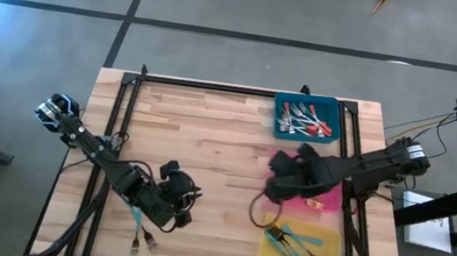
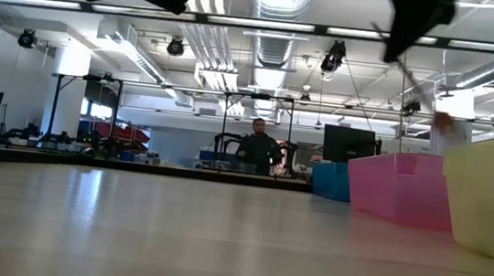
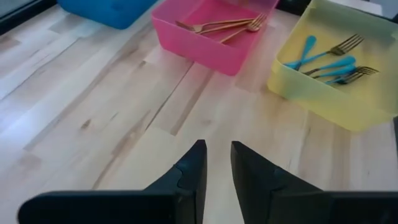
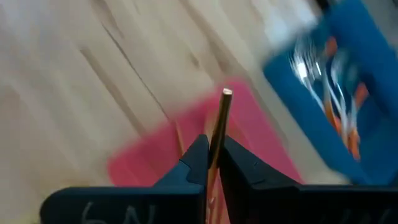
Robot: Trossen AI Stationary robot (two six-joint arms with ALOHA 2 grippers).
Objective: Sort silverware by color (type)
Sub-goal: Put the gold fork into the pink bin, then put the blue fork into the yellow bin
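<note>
We saw the right gripper (image 4: 213,163) clamped on a gold fork (image 4: 218,127) above the pink tray (image 1: 331,198). The left gripper (image 3: 217,163) hung over bare table (image 1: 210,134) at the near left, fingers slightly parted, holding nothing.

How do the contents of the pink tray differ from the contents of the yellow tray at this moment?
The pink tray holds all-gold forks, lying nearly parallel; the yellow tray holds forks with teal handles and darker metal tines, crossing one another loosely. The pink tray sits between the blue tray and the yellow one, which is at the table's near edge. Both are shallow rectangular trays, each holding a single kind of fork.
</note>
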